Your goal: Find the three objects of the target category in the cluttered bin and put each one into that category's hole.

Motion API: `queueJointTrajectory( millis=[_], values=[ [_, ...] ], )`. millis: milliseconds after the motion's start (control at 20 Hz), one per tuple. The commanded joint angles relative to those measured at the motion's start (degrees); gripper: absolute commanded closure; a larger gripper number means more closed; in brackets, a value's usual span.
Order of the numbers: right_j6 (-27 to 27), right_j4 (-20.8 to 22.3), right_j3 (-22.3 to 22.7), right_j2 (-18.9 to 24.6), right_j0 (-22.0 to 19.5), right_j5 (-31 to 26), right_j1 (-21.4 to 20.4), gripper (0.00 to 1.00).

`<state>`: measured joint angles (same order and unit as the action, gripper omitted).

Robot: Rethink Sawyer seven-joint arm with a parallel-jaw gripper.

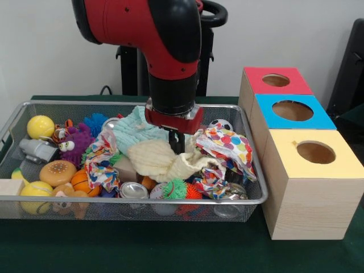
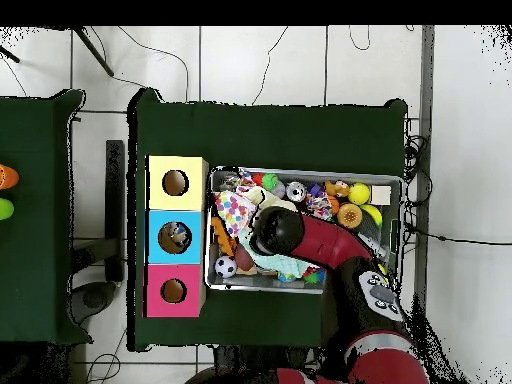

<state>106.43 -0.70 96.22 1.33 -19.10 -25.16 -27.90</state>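
Jaws (image 1: pixel 177 142) reach down into the middle of the wire bin (image 1: pixel 253 170), their dark tips sunk into the folds of a cream cloth (image 1: pixel 152 158); they are closed or nearly so, but whether on the cloth cannot be told, since it hides the tips. Above them the red wrist plate and black forearm stand nearly vertical, and the red upper link bends away toward the upper left of the front view. From overhead the arm (image 2: pixel 330 240) crosses the bin diagonally and covers its centre.

Around the cream cloth lie a pale teal cloth (image 1: pixel 133 129) behind, a polka-dot cloth (image 1: pixel 230 145) to the right and a patterned cloth (image 1: pixel 101 156) to the left. A yellow ball (image 1: pixel 40 126), a purple toy (image 1: pixel 74 142), a tin can (image 1: pixel 133 190) and a small football (image 1: pixel 220 124) sit among the clutter.

Beside the bin on the green desk (image 1: pixel 170 250) stand three wooden boxes, each with a round hole: red-topped (image 1: pixel 259 85), blue-topped (image 1: pixel 318 116) and yellow-topped (image 1: pixel 341 162). No readable writing shows anywhere.
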Motion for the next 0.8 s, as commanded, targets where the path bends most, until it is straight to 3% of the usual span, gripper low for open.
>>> queueJointTrajectory(
  millis=[50, 250, 400, 550, 800],
  values=[
    [-1.3, 3.4, -3.3, 6.1, -2.8, 0.9, 3.0, 1.0],
    [-3.8, 2.2, -2.9, 6.3, -5.7, -10.4, -2.7, 1.0],
    [-7.6, 3.1, -4.4, 6.8, -8.5, -17.3, -4.7, 1.0],
    [-11.2, 5.6, -5.9, 7.3, -10.8, -19.9, -4.9, 1.0],
    [-15.2, 10.0, -6.7, 9.3, -15.1, -19.3, -4.5, 1.0]
  ],
)
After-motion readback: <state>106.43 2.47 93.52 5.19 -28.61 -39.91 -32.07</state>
